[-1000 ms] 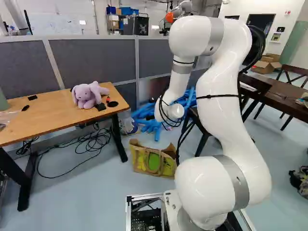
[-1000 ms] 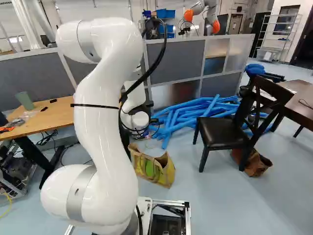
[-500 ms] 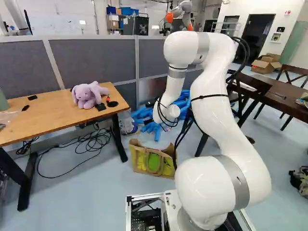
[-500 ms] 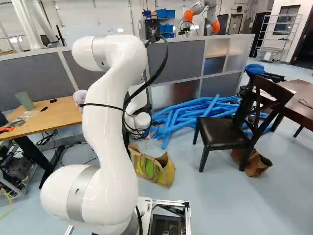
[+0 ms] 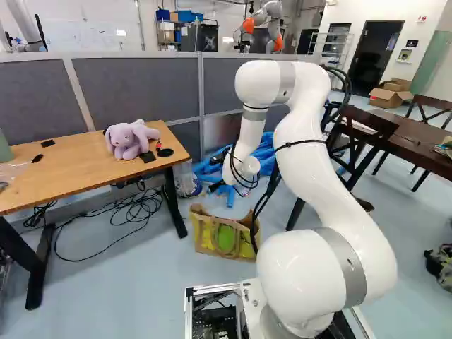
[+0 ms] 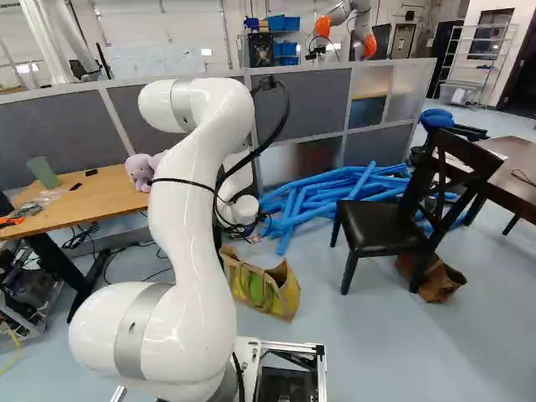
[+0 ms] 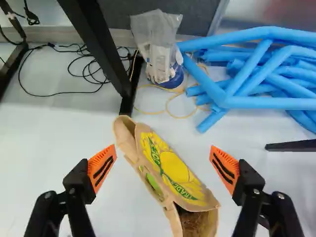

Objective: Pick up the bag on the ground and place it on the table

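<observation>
Beyond the white wrist, my black gripper (image 5: 215, 186) shows only in part in the left base view. My gripper (image 7: 164, 167) has its orange-padded fingers spread wide in the wrist view, nothing gripped. The tan and yellow bag (image 5: 205, 234) stands on the floor below the wrist, right of the wooden table (image 5: 74, 174). In the wrist view the bag (image 7: 173, 165) lies below and between the two fingers, set diagonally, its top partly open; neither finger appears to touch it.
A purple plush toy (image 5: 127, 140) and small black items are on the table. Black cables (image 5: 134, 212) lie beneath it. Blue foam tubes (image 6: 335, 188) lie along the partition, beside a dark chair (image 6: 381, 226). A wrapped container (image 7: 160, 64) stands by the table leg. Another robot (image 6: 339, 21) is beyond the partition.
The upper arm and wrist have lowered, and the upper arm has leaned further ahead. The bag stands where it was, and the base has not moved.
</observation>
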